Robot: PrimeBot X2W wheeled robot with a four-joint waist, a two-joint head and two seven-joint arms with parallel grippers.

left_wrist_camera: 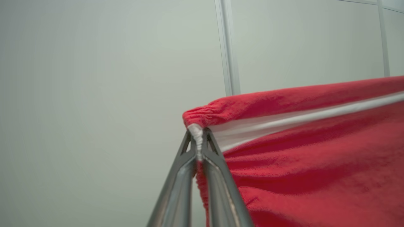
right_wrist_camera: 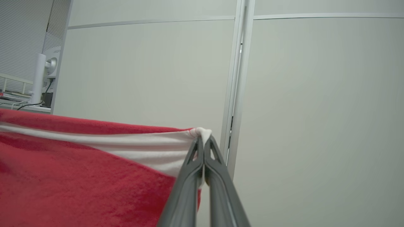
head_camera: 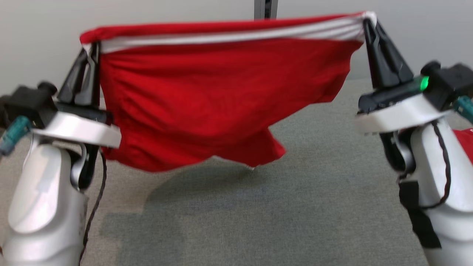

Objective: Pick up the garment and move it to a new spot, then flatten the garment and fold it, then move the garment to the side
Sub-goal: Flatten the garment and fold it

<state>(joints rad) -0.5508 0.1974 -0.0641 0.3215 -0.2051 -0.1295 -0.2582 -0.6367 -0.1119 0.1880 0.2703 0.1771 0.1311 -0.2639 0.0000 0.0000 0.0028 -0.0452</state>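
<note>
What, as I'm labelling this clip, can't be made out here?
- Head view: the grey surface behind the garment, hidden by its hanging cloth.
- Head view: a red item, cut off by the right edge.
- Wrist views: the garment's lower hem, cut off by the bottom edges.

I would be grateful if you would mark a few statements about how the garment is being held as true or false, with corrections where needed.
1. The left gripper is shut on a top corner of the red garment. True.
2. The right gripper is open and clear of the cloth. False: it is shut on the garment's other top corner.
3. The garment lies flat on the grey surface. False: it hangs in the air, stretched between the two grippers.
4. A white band runs along the garment's upper edge. True.
</note>
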